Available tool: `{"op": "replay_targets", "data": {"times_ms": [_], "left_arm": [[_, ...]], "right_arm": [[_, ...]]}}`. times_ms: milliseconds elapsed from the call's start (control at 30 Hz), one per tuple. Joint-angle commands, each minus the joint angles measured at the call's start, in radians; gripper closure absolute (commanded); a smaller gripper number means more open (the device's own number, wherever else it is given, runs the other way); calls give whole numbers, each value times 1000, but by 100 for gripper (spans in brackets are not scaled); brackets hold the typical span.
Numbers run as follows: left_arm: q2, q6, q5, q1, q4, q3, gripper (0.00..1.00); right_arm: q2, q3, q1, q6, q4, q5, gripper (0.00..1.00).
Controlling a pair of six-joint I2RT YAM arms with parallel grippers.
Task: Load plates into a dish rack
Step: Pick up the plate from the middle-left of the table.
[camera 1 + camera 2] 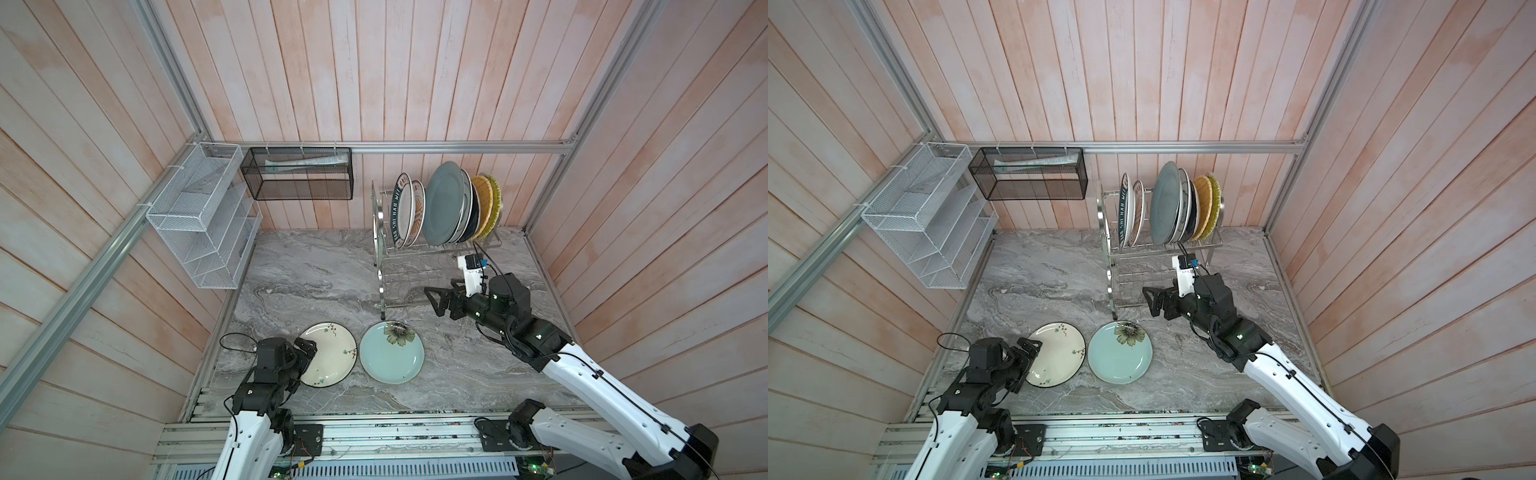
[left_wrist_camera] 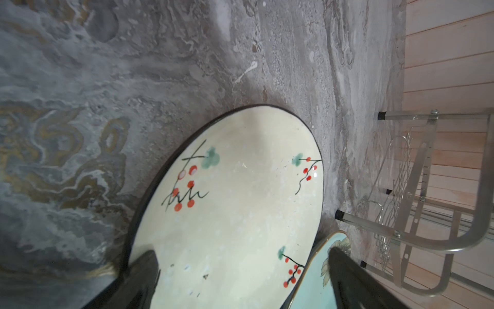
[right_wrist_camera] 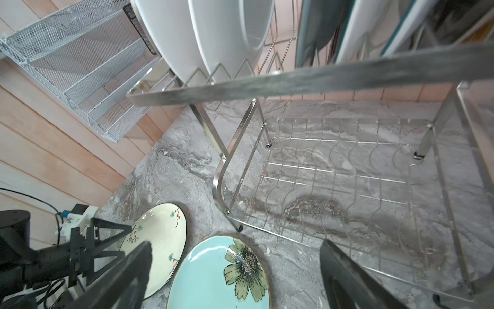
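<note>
We find most of the plates (image 1: 446, 203) standing in the upper tier of the dish rack (image 1: 379, 249), just beyond our right claw (image 1: 434, 301), which gapes empty. Two are left flat on the table (image 1: 311, 282): the cream plate (image 1: 332, 353), partly beneath our released left claw (image 1: 306, 347), and the pale blue plate (image 1: 390, 357) just beside it.

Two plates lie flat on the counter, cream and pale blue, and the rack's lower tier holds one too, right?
No: the lower tier of the dish rack holds no plate, as the right wrist view shows. The cream plate and pale blue plate do lie flat on the counter.
</note>
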Motion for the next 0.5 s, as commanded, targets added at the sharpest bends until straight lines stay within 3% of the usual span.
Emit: {"op": "replay_targets", "data": {"times_ms": [0,133,200,367,467], "left_arm": [[3,-11,20,-2,-3,-42,2],[-17,52,18,-15,-2,9,1],[-48,57,-38,-15,-43,54,1],[-97,-83,-192,-18,-191,70,1],[-117,-119,-232,-18,-193,57,1]], "right_arm": [[-32,-28,6,26,55,-64,2],[-49,-61,7,32,52,-71,2],[-45,-75,6,37,61,-82,2],[-42,-98,11,62,84,-96,2],[-42,-109,15,75,95,-105,2]]}}
